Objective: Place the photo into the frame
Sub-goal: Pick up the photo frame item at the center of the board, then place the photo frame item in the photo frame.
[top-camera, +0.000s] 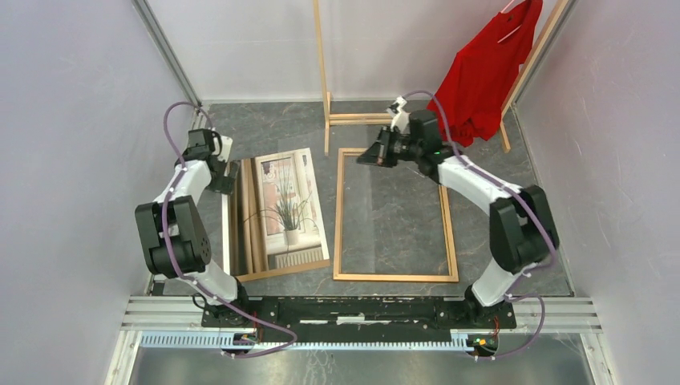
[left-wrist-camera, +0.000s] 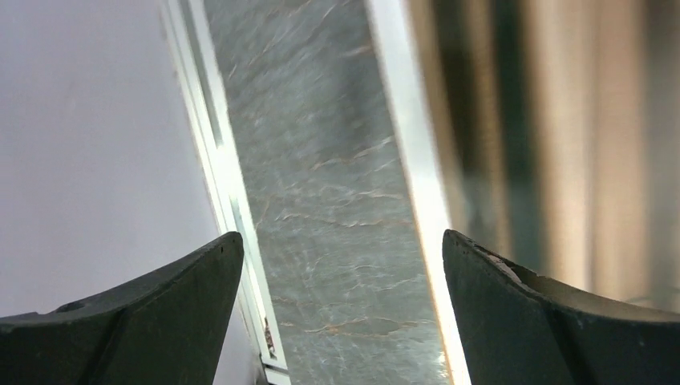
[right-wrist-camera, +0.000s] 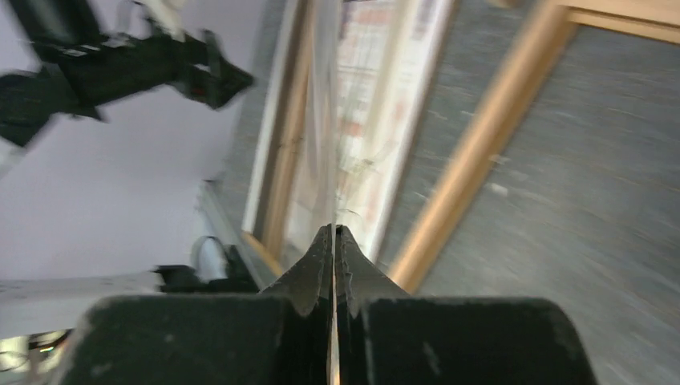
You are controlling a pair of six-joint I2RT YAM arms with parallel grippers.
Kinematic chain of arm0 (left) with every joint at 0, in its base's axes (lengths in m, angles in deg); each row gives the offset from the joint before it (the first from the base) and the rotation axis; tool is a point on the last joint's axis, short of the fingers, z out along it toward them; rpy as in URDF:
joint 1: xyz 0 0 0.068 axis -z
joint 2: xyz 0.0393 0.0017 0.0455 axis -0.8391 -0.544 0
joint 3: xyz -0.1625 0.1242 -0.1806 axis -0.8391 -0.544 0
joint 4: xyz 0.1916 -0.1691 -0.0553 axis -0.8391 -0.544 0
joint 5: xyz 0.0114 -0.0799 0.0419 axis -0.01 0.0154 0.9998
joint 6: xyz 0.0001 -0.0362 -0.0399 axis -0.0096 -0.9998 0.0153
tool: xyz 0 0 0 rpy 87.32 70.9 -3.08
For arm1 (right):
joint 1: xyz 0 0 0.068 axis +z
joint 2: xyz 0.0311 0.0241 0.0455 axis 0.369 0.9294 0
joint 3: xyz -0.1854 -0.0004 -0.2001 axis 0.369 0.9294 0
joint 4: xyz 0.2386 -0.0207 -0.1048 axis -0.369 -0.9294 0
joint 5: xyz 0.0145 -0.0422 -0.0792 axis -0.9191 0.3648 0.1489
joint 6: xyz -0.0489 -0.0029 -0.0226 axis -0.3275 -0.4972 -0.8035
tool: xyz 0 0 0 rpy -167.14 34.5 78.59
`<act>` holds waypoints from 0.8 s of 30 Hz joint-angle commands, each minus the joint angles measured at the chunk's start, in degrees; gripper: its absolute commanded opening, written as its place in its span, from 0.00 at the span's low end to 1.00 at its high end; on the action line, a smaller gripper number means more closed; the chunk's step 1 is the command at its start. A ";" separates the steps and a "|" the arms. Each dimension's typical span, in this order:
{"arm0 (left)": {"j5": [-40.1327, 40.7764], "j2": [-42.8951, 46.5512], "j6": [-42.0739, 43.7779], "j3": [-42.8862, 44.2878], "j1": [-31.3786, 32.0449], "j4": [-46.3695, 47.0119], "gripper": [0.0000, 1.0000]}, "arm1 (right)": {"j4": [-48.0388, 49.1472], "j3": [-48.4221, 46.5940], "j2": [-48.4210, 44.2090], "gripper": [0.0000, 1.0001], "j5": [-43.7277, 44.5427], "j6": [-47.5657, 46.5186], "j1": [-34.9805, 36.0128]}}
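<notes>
The photo [top-camera: 285, 204], a print of a window with a potted plant, lies flat on the table left of centre. It also shows in the right wrist view [right-wrist-camera: 385, 96], and blurred in the left wrist view [left-wrist-camera: 561, 144]. The frame [top-camera: 451, 233] of orange-brown strips lies flat to its right, and one strip [right-wrist-camera: 481, 136] shows in the right wrist view. My left gripper [top-camera: 223, 183] [left-wrist-camera: 341, 241] is open and empty, over the photo's white left edge. My right gripper [top-camera: 362, 158] [right-wrist-camera: 333, 228] hovers at the frame's far left corner. It is shut on a thin sheet seen edge-on, apparently clear.
A pale wooden clothes rack [top-camera: 325, 80] stands at the back with a red shirt [top-camera: 485, 76] hanging from it. Grey walls close in on both sides. A brown panel edge [top-camera: 281, 271] shows under the photo's near side. The arms' base rail [top-camera: 361, 309] runs along the near edge.
</notes>
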 commanded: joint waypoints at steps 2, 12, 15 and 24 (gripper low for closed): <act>-0.78 3.79 0.26 3.24 9.43 -4.41 1.00 | -29.51 3.59 -7.84 0.00 4.25 -26.08 -7.82; 0.36 -1.25 -4.12 5.69 24.77 -5.59 1.00 | -47.27 -3.52 -7.92 0.00 29.50 -38.61 -11.41; 1.03 -2.70 -4.14 6.22 27.42 -5.54 1.00 | -48.74 -5.79 -7.42 0.00 32.03 -39.02 -11.94; 2.08 -5.28 -4.83 7.36 33.27 -5.50 1.00 | -45.89 -4.33 -9.36 0.00 30.20 -38.85 -15.03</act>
